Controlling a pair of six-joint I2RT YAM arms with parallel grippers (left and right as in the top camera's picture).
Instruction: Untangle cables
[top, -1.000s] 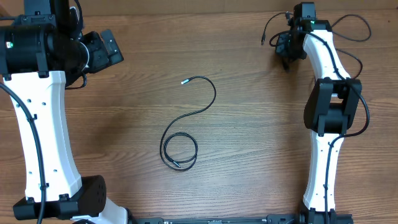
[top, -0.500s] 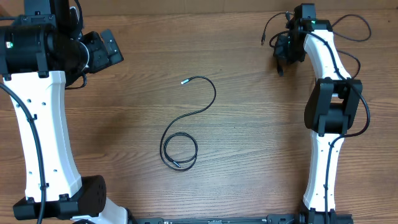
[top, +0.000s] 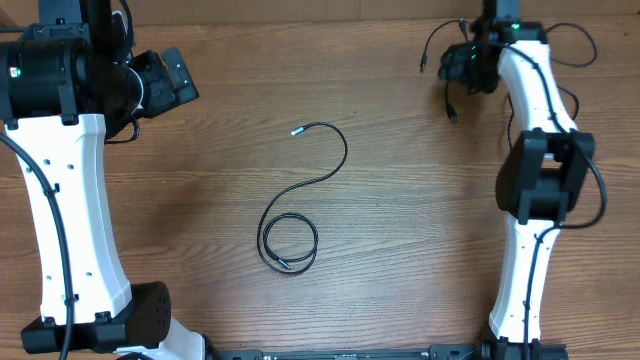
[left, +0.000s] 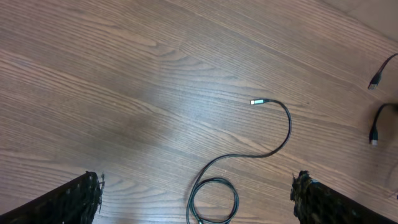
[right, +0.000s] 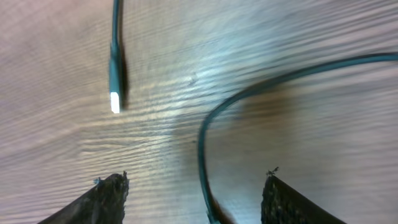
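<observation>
The middle cable (top: 345, 160) lies all by itself in the middle of the table (top: 400, 250), with its silver tip (top: 294, 131) at the far end and a loose loop (top: 288, 245) at the near end. The second cable (top: 449, 100) is well apart from it, up in the far right corner, so the two do not touch at all. It looks like most of the job is done, since the cords lie away from each other. What may be left is the little loop, which crosses over itself, and laying the second cable out flat. The arm hides part of it, so I cannot tell if it has a knot. In the right wrist view a bend (right: 261, 84) of cable runs on the wood between the two fingers of the right claw (right: 194, 175), and a plug end (right: 115, 87) lies just ahead, off to one side. The right claw is spread apart and pinches nothing. The left claw (left: 196, 182) is far off on the other side, spread wide with nothing in it, and the middle cable lies on the wood ahead of it
</observation>
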